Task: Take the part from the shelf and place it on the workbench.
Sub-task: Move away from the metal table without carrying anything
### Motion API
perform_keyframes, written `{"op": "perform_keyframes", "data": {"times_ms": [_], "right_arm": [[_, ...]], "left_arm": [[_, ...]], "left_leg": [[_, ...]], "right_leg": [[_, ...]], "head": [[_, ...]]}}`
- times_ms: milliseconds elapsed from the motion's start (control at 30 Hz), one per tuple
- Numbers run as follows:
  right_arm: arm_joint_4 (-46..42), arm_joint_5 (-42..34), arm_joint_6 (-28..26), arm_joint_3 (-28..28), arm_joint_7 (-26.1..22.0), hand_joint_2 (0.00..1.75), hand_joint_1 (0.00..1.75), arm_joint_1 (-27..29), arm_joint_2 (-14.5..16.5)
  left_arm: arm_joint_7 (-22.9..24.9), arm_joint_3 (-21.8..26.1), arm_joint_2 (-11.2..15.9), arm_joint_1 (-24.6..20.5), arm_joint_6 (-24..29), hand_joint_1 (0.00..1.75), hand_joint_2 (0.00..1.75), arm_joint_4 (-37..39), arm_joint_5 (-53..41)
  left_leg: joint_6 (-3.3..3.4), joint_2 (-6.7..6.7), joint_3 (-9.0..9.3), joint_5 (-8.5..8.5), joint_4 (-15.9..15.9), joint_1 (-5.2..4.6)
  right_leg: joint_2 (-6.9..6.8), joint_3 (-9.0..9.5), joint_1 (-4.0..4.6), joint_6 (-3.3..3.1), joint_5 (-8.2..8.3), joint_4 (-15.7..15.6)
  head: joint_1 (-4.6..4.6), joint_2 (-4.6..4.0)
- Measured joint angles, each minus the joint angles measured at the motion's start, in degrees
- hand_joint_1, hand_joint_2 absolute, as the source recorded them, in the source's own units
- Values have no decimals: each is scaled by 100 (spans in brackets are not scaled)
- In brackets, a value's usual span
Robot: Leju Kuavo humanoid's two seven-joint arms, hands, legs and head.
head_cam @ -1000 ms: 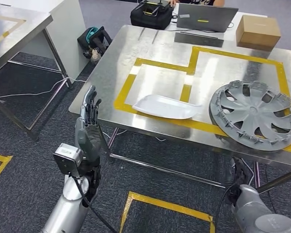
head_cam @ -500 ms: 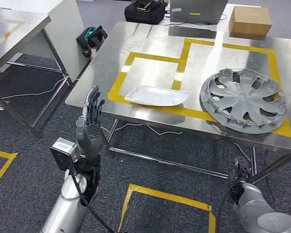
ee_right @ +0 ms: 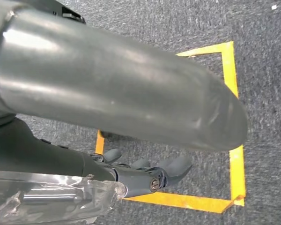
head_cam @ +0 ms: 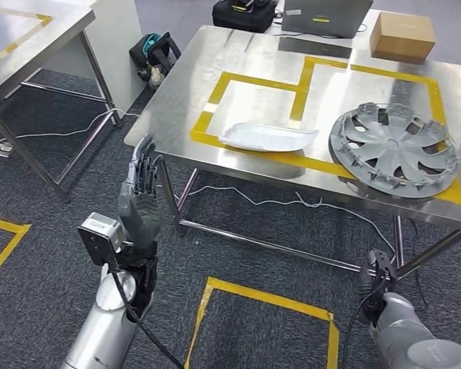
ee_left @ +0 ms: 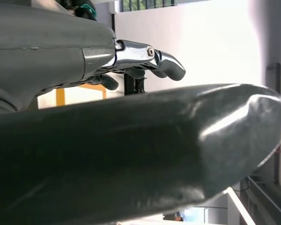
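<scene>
A white flat part [head_cam: 269, 137] lies on the steel workbench [head_cam: 176, 100], across the yellow tape outline. To its right, a grey wheel cover [head_cam: 394, 147] rests near the front edge. My left hand [head_cam: 140, 201] is raised in front of the workbench's near left corner, fingers upright and apart, holding nothing. In the left wrist view its fingers [ee_left: 146, 56] stretch out straight. My right hand [head_cam: 379, 278] hangs low below the workbench's right end. The right wrist view shows its fingers [ee_right: 160, 176] extended over the carpet, with nothing in them.
A cardboard box [head_cam: 402, 35], a laptop [head_cam: 323, 15] and a black case [head_cam: 243, 14] sit at the workbench's far side. Another steel table [head_cam: 19, 38] stands at the left, a bag [head_cam: 154, 52] on the floor between. Yellow tape [head_cam: 263, 304] marks the carpet; a white cable [head_cam: 263, 201] trails under the workbench.
The whole view has shifted, so the camera moved and the workbench now looks a little farther off. My left hand stays raised and empty; the parts lie as before.
</scene>
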Motion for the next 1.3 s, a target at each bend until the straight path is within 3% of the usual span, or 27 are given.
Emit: {"op": "perform_keyframes", "data": {"times_ms": [33, 67, 100, 133, 200, 233, 300, 367, 400, 467, 533, 567, 600, 633, 700, 767, 800, 933, 1067, 1233, 1300], "right_arm": [[0, -2, 2, -1, -4, 0, 0, 2, -7], [0, -8, 3, -1, -10, 0, 0, 5, -10], [0, -17, 2, -2, -18, 0, 0, 8, -13], [0, -33, -5, -4, -32, 0, 0, 7, -14], [-1, -62, -25, -8, -59, 0, 0, -7, -16], [-1, -61, -13, -10, -53, 0, 0, -13, -17], [1, -20, 74, -11, 15, 0, 0, -16, -27], [1, 25, 174, -11, 97, 0, 0, -7, -39], [1, 36, 205, -11, 120, 0, 0, -6, -42], [1, 43, 237, -11, 141, 0, 0, -6, -56], [0, 50, 247, -11, 144, 0, 0, -1, -74], [-1, 52, 250, -11, 145, 0, 0, 4, -80], [-1, 52, 252, -11, 145, 0, 0, 9, -88], [-1, 53, 253, -11, 146, 0, 0, 12, -93], [1, 53, 257, -11, 146, 87, 0, 13, -97], [1, 64, 270, -10, 182, 175, 0, 9, -100], [1, 78, 286, -8, 233, 175, 0, 9, -106], [0, 93, 377, -5, 432, 175, 0, 28, -132], [-1, 36, 349, -7, 422, 175, 0, 33, -167], [-2, 18, 349, -14, 287, 175, 0, 61, -195], [-2, 18, 351, -15, 251, 87, 0, 72, -207]], "left_arm": [[4, 10, 0, 7, 7, 0, 0, 12, 1], [8, 23, 0, 18, 16, 0, 0, 22, 0], [15, 41, -1, 29, 27, 0, 0, 31, -3], [26, 61, -2, 40, 42, 0, 0, 37, -13], [61, 102, -9, 49, 62, 0, 0, 40, -52], [79, 119, -18, 52, 63, 0, 0, 40, -82], [106, 140, -40, 56, 43, 0, 0, 41, -136], [116, 157, -56, 60, 20, 0, 0, 43, -171], [118, 166, -61, 61, 17, 0, 0, 44, -179], [119, 183, -68, 63, 14, 0, 0, 46, -185], [121, 201, -69, 70, 13, 0, 0, 54, -186], [123, 210, -70, 78, 12, 0, 0, 61, -186], [124, 216, -70, 83, 11, 0, 0, 68, -186], [125, 220, -72, 87, 11, 0, 0, 73, -186], [126, 222, -81, 80, 11, 0, 0, 79, -188], [127, 224, -93, 63, 8, 0, 0, 80, -194], [127, 225, -98, 59, 4, 0, 0, 81, -200], [129, 243, -111, 56, -4, 0, 0, 108, -233], [129, 271, -114, 59, -4, 0, 0, 130, -236], [129, 344, -104, 60, -4, 0, 0, 132, -249], [129, 389, -95, 57, -4, 0, 0, 132, -253]], "left_leg": [[7, 0, -64, 50, 2, -9], [9, 0, -130, 102, 5, -17], [5, 0, -194, 151, 8, -24], [-3, -1, -253, 199, 11, -27], [-39, -3, -348, 280, 21, -40], [-65, -4, -381, 319, 24, -49], [-119, -5, -419, 396, 23, -63], [-175, -8, -452, 446, 21, -60], [-209, -8, -494, 378, 79, -57], [-285, -5, -678, -6, 535, -35], [-341, -3, -934, -464, 1317, -5], [-354, -2, -1000, -578, 1600, 4], [-353, -2, -971, -578, 1683, 9], [-340, -2, -835, -485, 1543, 11], [-265, -2, -328, -209, 788, -4], [-187, -1, 67, -91, 138, -33], [-169, -1, 138, -94, -3, -44], [-184, -4, 104, -50, -70, -61], [-121, -5, 51, 6, -69, -78], [-88, -4, 13, 37, -62, -87], [-84, -4, 4, 47, -59, -89]], "right_leg": [[0, -95, 7, 6, -175, 376], [0, -120, 15, 6, -230, 608], [0, -53, 22, 1, -179, 650], [-1, 131, 26, -7, -43, 465], [0, 712, 31, -20, 145, -313], [6, 951, 37, -34, 158, -666], [21, 1142, 55, -77, 97, -989], [23, 1079, 50, -164, 163, -1007], [21, 1041, 42, -218, 208, -1011], [13, 952, 25, -301, 301, -1021], [10, 850, 25, -330, 379, -1019], [9, 800, 26, -329, 416, -1017], [9, 756, 28, -324, 449, -1015], [11, 719, 31, -316, 479, -1015], [14, 668, 39, -289, 526, -1016], [11, 635, 44, -241, 566, -1018], [6, 619, 47, -215, 579, -1016], [2, 591, 46, -259, 644, -1053], [-2, 581, 28, -169, 732, -1125], [-1, 558, 18, -119, 784, -1149], [-1, 549, 17, -110, 794, -1150]], "head": [[0, 0], [0, 0], [2, 0], [1, 0], [2, 0], [-2, 0], [1, 0], [7, 0], [-2, 0], [-15, 0], [-22, 0], [-21, 0], [-22, 0], [-23, 0], [-22, 0], [-18, 0], [-19, 0], [-8, 0], [-9, 0], [-10, 0], [-11, 0]]}}
